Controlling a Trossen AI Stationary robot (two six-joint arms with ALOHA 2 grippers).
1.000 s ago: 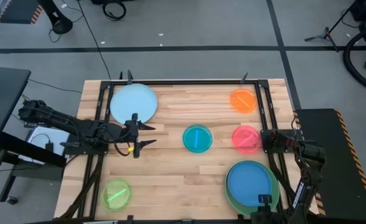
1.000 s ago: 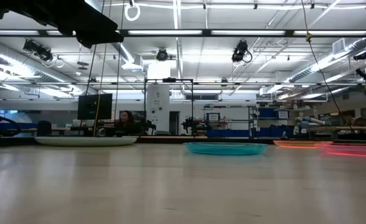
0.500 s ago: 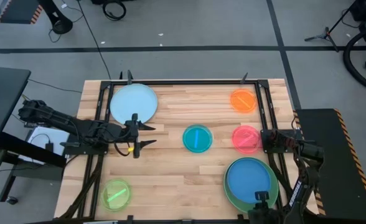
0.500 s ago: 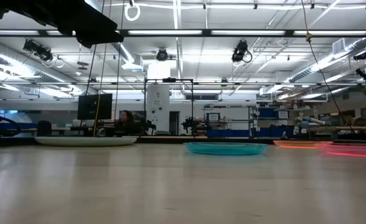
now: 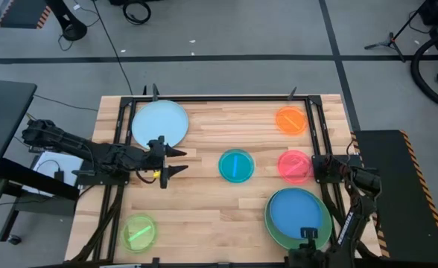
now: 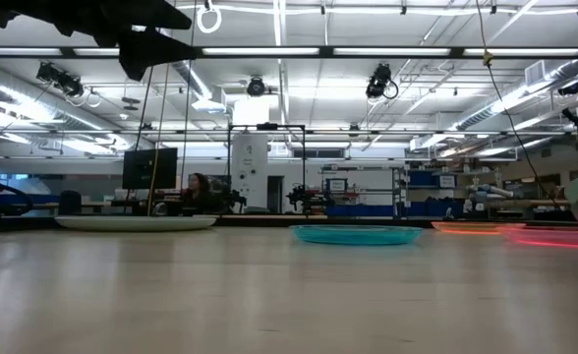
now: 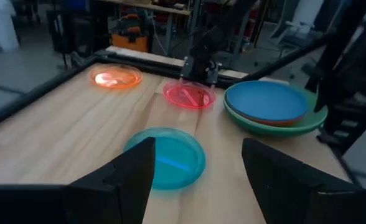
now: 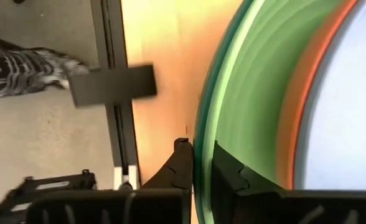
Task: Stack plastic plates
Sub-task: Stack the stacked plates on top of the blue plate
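Plates stacked at the worktop's [image 5: 204, 216] five o'clock: blue plate [image 5: 299, 215] on red-orange, on green plate [image 8: 245, 112], its rim pinched by the right end effector [image 5: 308, 235]. Left end effector [image 5: 176, 161] gapes at nine o'clock. Next, probably shift the stack toward the pale blue plate [image 5: 159, 123].

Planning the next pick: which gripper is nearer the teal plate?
Left. The left gripper hovers high, to the left of the teal plate; the right gripper is farther, gripping the stack's near rim.

Apart from TROSSEN on the right arm, no readable text, labels, brands or numbers showed anywhere in these views, neither on the plates, the counter, the left arm, nor the room gear behind.
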